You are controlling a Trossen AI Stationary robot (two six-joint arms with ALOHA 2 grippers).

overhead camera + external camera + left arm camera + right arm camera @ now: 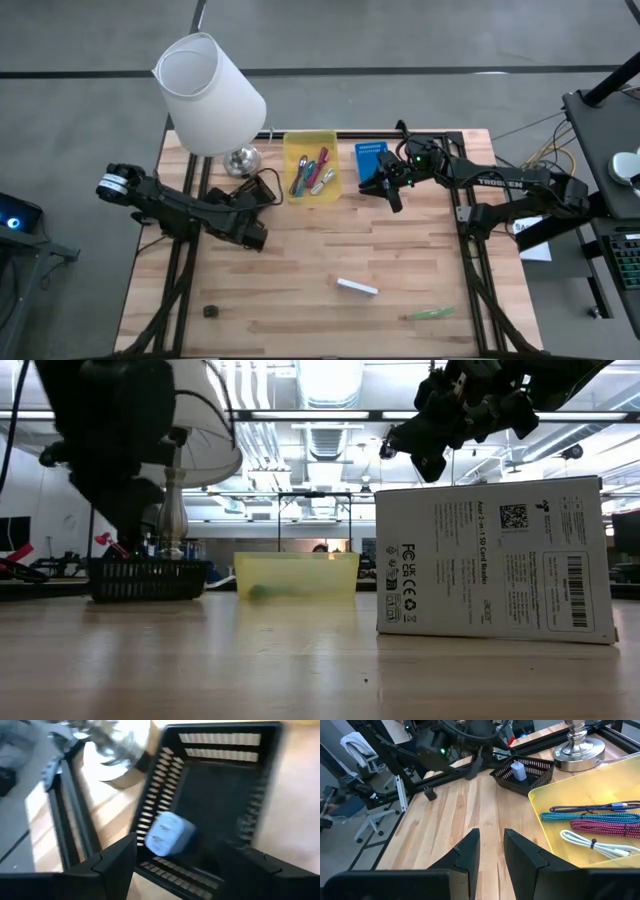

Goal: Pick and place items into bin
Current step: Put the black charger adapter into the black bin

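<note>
Yellow translucent plastic makes the bin [311, 135], which sits at the far middle of the worktop [300, 270], between the lamp [210, 95] on its left and a blue box [369, 160] on its right. Inside it lie a few thin cables [600, 820], teal, maroon and white.

The right gripper [393, 192] hovers just right of the bin, above the wood, with its fingers slightly apart and nothing between them. The left gripper [237, 206] is at a small black basket [522, 772] left of the bin; its fingers stand apart and empty, and a small white plug [167, 835] lies in the basket.

Three items are not yet in the bin, all near the front edge: a white bar [357, 288] in the middle, a green strip [432, 313] to the right, and a tiny black bit [210, 311] to the left.

The white bar looks light and stiff, so I think a grip across its short sides at the middle will hold well. The green strip seems thin and flat, perhaps flexible; it could slip, and the fingers must close low against the wood. The black bit is very small and easy to miss.
</note>
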